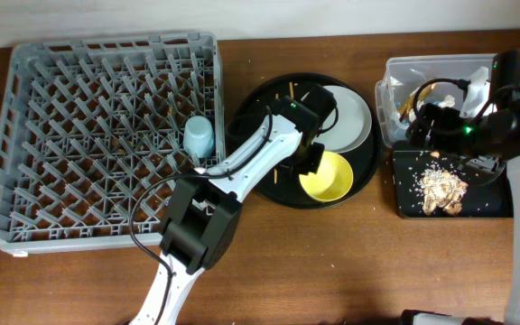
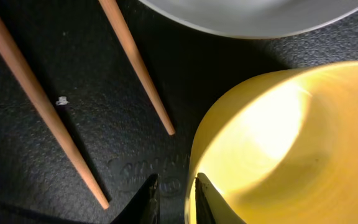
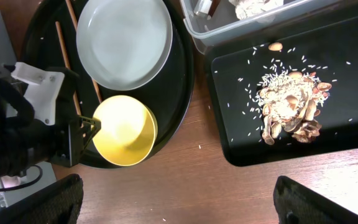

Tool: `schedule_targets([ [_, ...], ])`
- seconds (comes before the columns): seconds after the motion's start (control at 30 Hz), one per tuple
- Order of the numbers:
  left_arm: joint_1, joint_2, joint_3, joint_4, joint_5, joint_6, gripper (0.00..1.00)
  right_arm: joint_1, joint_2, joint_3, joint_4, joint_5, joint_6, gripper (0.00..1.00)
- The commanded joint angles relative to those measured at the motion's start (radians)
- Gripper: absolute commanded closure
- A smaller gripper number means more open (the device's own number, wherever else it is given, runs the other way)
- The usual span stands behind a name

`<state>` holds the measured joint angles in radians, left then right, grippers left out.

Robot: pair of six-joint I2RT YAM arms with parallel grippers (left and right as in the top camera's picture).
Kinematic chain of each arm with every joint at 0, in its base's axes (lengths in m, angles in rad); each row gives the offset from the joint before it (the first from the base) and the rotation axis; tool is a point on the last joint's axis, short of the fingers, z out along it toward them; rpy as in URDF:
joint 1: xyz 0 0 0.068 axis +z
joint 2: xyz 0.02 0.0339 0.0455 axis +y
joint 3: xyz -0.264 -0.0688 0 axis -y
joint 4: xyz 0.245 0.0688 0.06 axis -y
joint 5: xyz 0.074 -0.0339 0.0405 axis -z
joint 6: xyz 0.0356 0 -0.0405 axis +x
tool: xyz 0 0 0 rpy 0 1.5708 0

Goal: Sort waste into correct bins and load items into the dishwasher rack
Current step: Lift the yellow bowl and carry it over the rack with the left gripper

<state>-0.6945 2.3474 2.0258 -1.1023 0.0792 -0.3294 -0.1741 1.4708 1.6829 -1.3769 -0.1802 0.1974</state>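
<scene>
The yellow bowl (image 1: 328,178) (image 2: 291,143) stands on the round black tray next to the pale grey plate (image 1: 348,117) (image 3: 124,42). My left gripper (image 2: 176,182) (image 1: 312,162) pinches the bowl's left rim, one finger inside and one outside. Two chopsticks (image 2: 39,99) (image 3: 64,56) lie on the tray beside it. A light blue cup (image 1: 199,135) sits in the grey dishwasher rack (image 1: 61,135). Food scraps (image 1: 442,188) (image 3: 291,112) lie in the shallow black bin (image 3: 241,124). White tissue (image 1: 477,86) is in the clear tub (image 1: 404,77). My right gripper (image 3: 176,205) hangs wide open above bare wood, holding nothing.
The round black tray (image 1: 269,99) sits between the rack and the two bins. My right arm (image 1: 477,126) reaches over the bins at the right edge. Loose rice grains (image 3: 199,147) dot the wood near the black bin.
</scene>
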Motion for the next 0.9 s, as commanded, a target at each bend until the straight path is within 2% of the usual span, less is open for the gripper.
schedule_targets([
  [0.0,-0.003,0.011,-0.037,0.011,0.004,0.008,0.85,-0.003,0.001,0.004,0.000,0.016,-0.011,0.02],
  [0.1,-0.003,0.010,-0.037,0.021,0.004,0.008,1.00,-0.003,0.001,0.004,0.000,0.016,-0.011,0.01],
  [0.2,-0.002,-0.014,-0.032,0.001,0.007,0.009,1.00,-0.003,0.001,0.004,0.000,0.016,-0.010,0.02],
  [0.3,0.018,-0.144,-0.015,-0.020,-0.055,0.055,1.00,-0.003,0.001,0.004,0.000,0.016,-0.010,0.02],
  [0.37,0.039,-0.262,-0.013,-0.019,-0.262,0.055,1.00,-0.003,0.001,0.004,0.000,0.016,-0.010,0.02],
  [0.43,0.069,-0.340,-0.013,-0.016,-0.577,0.054,1.00,-0.003,0.001,0.004,0.000,0.016,-0.010,0.02],
  [0.53,0.129,-0.350,-0.013,0.015,-0.921,0.053,1.00,-0.003,0.001,0.004,0.000,0.016,-0.010,0.02],
  [0.63,0.200,-0.301,-0.013,0.147,-1.242,0.054,1.00,-0.003,0.001,0.004,0.000,0.016,-0.010,0.01],
  [0.73,0.266,-0.240,-0.013,0.263,-1.409,0.062,1.00,-0.003,0.001,0.004,0.000,0.016,-0.010,0.02],
  [0.87,0.326,-0.119,-0.013,0.423,-1.469,0.128,1.00,-0.003,0.001,0.004,0.000,0.016,-0.010,0.02],
])
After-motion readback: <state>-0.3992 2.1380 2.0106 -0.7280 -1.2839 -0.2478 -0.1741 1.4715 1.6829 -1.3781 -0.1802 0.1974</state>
